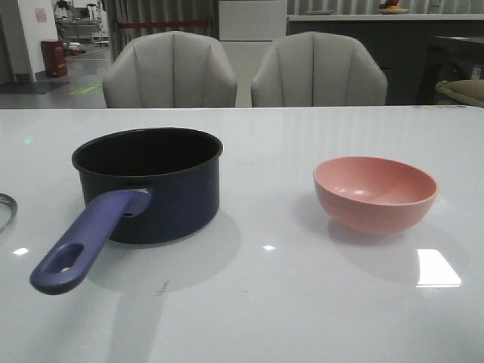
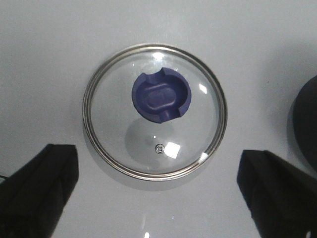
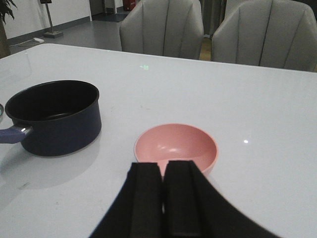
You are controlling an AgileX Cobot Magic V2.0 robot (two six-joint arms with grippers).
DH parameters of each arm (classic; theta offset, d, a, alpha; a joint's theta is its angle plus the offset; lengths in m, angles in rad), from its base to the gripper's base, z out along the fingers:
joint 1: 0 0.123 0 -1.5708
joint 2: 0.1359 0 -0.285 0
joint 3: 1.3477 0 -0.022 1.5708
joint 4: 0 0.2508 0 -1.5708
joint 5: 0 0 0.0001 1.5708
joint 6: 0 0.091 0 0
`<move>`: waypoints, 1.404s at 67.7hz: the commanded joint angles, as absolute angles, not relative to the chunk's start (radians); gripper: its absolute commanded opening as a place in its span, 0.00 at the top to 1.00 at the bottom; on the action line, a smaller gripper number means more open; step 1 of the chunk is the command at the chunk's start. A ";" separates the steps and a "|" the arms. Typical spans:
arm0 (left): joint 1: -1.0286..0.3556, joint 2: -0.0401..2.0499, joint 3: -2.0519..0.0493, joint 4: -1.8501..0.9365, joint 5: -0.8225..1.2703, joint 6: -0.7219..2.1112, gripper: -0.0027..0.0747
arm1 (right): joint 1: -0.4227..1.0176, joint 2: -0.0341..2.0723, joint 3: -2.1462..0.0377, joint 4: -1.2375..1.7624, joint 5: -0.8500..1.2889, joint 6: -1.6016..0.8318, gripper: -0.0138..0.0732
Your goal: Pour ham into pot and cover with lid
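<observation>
White glossy table (image 1: pixel 249 302) w/ light glare spots. On it: navy pot (image 1: pixel 151 185) at left, upright, long blue-purple handle (image 1: pixel 87 242) pointing toward the near edge; pink bowl (image 1: pixel 375 193) at right, well apart from pot; glass lid (image 2: pixel 155 111) flat on the top, knob up, just beside pot.

Two grey chairs (image 1: pixel 170 72) behind glossy white table (image 1: pixel 265 302).

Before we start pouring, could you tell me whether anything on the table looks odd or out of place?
The pink bowl looks empty: no ham shows in it or in the pot. Nothing appears spilled or damaged.
</observation>
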State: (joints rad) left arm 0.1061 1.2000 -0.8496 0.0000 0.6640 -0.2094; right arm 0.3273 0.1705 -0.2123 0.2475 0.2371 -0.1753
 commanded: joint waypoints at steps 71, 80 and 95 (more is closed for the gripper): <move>0.113 1.813 -1.272 -0.006 0.810 -0.220 0.08 | 0.329 0.178 -0.238 0.255 0.161 -0.188 0.67; 0.113 1.830 -1.275 -0.008 0.808 -0.220 0.18 | 0.329 0.178 -0.238 0.255 0.161 -0.188 0.67; 0.113 1.841 -1.275 -0.008 0.781 -0.220 0.50 | 0.329 0.178 -0.238 0.255 0.161 -0.188 0.67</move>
